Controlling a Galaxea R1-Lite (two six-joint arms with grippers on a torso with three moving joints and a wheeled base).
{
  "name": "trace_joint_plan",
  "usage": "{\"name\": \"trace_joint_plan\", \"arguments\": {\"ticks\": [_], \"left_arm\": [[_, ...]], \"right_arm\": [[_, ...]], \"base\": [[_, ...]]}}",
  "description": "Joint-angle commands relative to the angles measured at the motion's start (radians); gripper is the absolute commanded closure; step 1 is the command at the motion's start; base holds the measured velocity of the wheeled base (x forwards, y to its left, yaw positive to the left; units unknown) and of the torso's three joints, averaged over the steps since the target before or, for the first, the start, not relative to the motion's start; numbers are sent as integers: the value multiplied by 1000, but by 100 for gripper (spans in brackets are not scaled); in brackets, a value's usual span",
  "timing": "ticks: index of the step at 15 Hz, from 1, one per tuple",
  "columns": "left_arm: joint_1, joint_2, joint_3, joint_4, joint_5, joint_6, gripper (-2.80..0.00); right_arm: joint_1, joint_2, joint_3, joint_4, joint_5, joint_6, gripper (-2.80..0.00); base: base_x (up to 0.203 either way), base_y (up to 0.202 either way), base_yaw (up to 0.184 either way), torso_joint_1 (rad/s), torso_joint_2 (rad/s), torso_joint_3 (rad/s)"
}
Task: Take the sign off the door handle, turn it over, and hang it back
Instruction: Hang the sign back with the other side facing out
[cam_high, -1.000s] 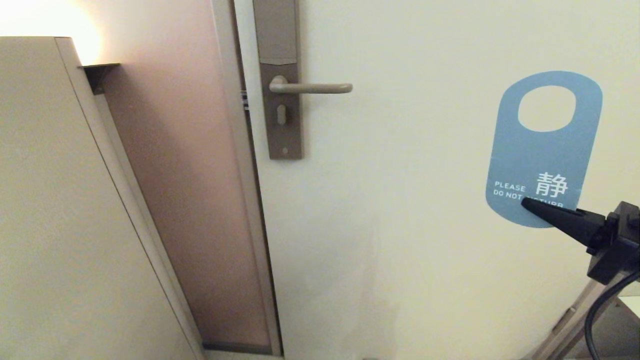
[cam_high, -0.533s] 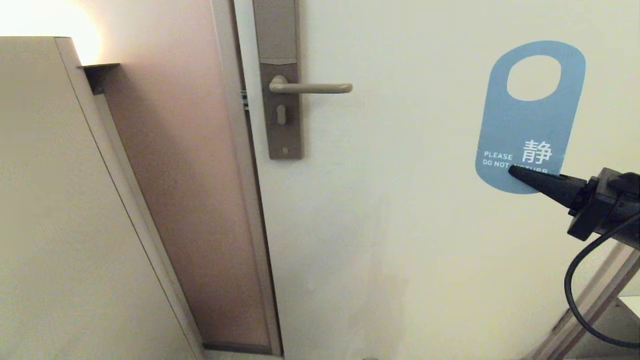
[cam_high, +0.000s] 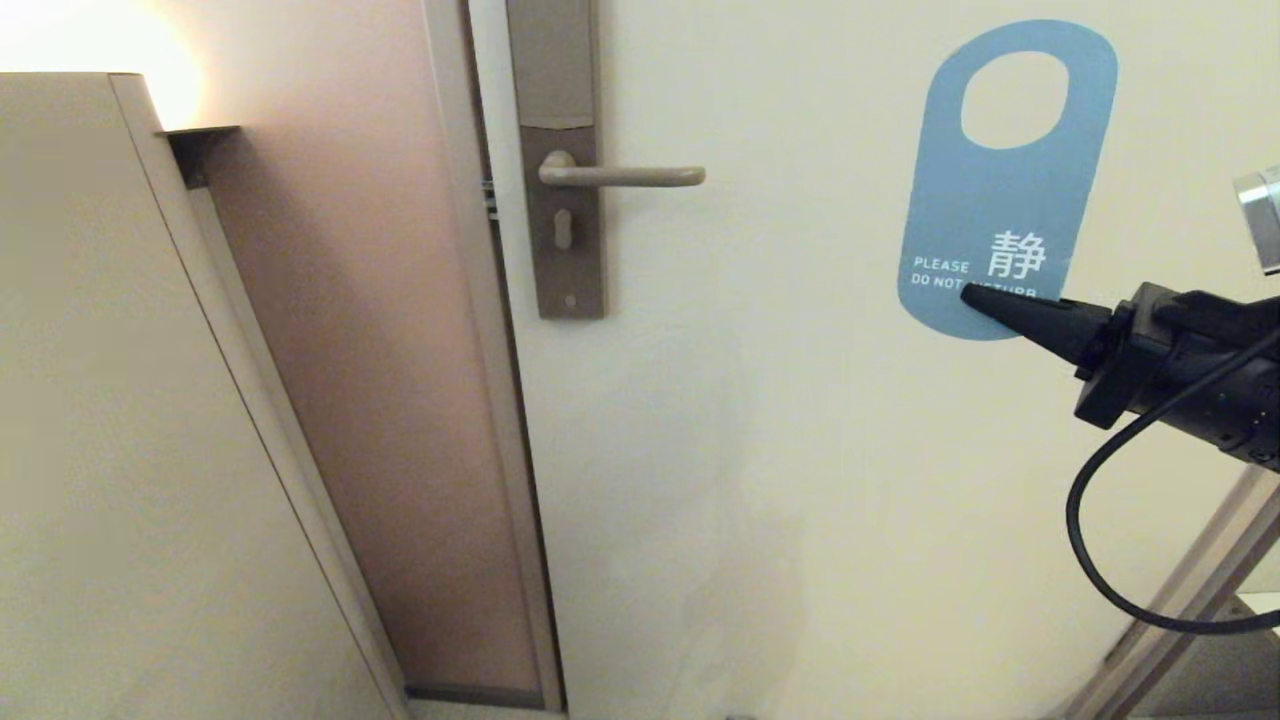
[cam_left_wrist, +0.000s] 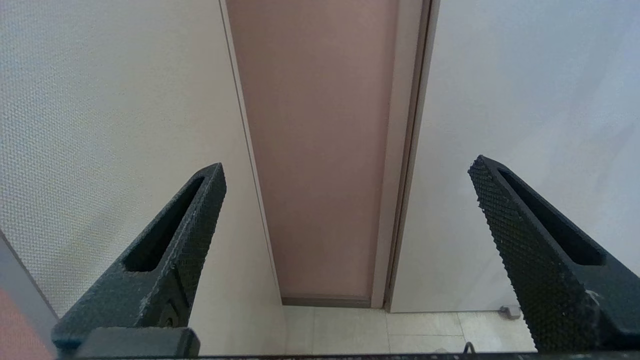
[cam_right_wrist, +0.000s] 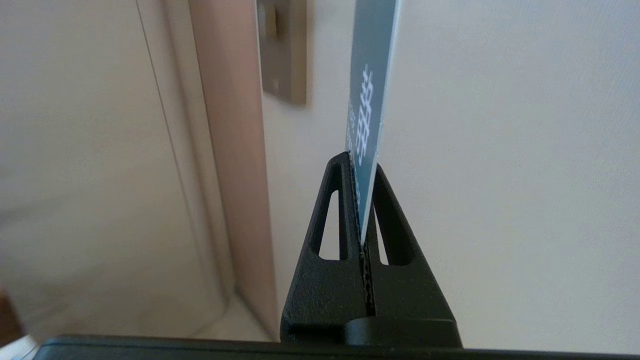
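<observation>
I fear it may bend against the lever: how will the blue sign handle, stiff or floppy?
Probably fairly stiff: the sign stands flat and upright though the right gripper pinches only its lower end. Likely light, being thin edge-on. It might swivel in so small a grip.

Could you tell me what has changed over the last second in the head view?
The right gripper, shut on the lower end of the flat blue door-hanger sign, has carried it upward and leftward, nearer the slim beige-grey lever door handle. The grip has not changed, and the blue face still shows. The handle remains bare, and the door has not moved. The left gripper is open.
</observation>
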Motion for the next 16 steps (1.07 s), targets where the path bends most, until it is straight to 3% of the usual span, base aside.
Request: {"name": "trace_joint_plan", "arguments": {"ticks": [1, 6, 9, 11, 12, 16], "left_arm": [[0, 1, 0, 0, -1, 0, -280], [0, 1, 0, 0, 1, 0, -280], [0, 1, 0, 0, 1, 0, -280], [0, 1, 0, 0, -1, 0, -280], [0, 1, 0, 0, -1, 0, 0], [0, 1, 0, 0, 2, -1, 0]], "right_arm": [[3, 5, 16, -30, 3, 2, 0], [-11, -22, 111, -103, -8, 2, 0], [-13, -29, 102, -103, -90, 3, 0], [-13, -50, 108, -103, -101, 3, 0], [-14, -62, 109, -102, -105, 3, 0], [-38, -81, 129, -101, -106, 4, 0]], "base": [[0, 0, 0, 0, 0, 0], [0, 0, 0, 0, 0, 0], [0, 0, 0, 0, 0, 0], [0, 0, 0, 0, 0, 0], [0, 0, 0, 0, 0, 0], [0, 0, 0, 0, 0, 0]]}}
